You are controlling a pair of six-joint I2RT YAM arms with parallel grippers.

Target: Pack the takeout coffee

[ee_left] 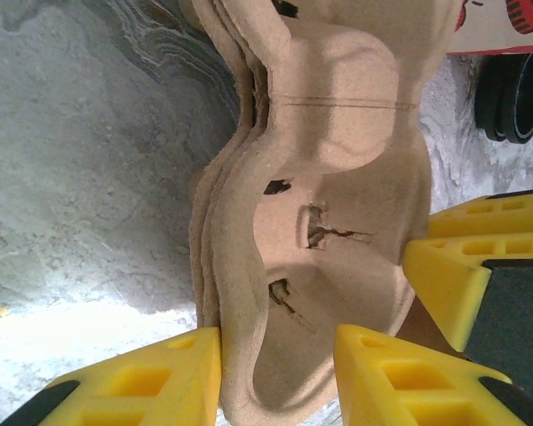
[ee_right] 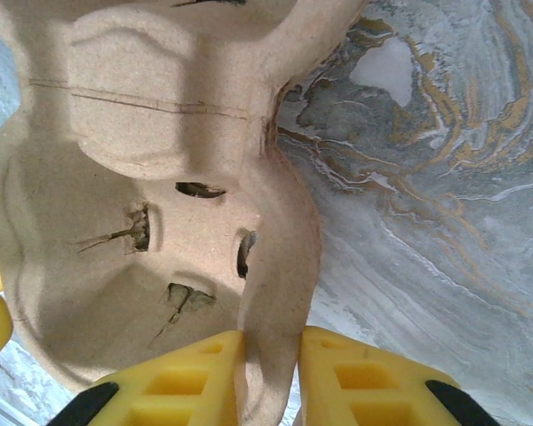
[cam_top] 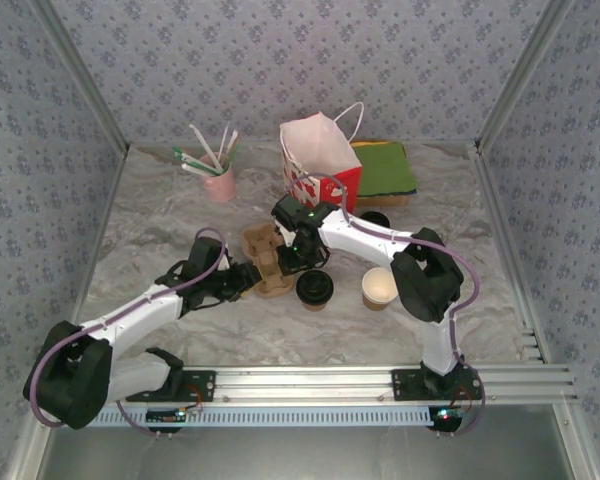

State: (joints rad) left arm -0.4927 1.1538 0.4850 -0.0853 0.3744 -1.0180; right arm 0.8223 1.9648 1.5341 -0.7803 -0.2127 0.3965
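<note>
Your right claw (ee_right: 271, 348) pinches the carrier (ee_right: 115, 222) rim, jaws narrow. Your left claw (ee_left: 280, 344) straddles the opposite rim and doesn't grip it yet. The coffee (cam_top: 314, 288) stands upright on the counter (cam_top: 160, 235), just beside the carrier, at 5 o'clock from the right claw, the nearer one. From above, its side is mostly hidden.

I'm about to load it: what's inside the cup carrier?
Nothing: the cup carrier has empty visible pockets, only torn slits. Its floor covers whatever lies beneath.
</note>
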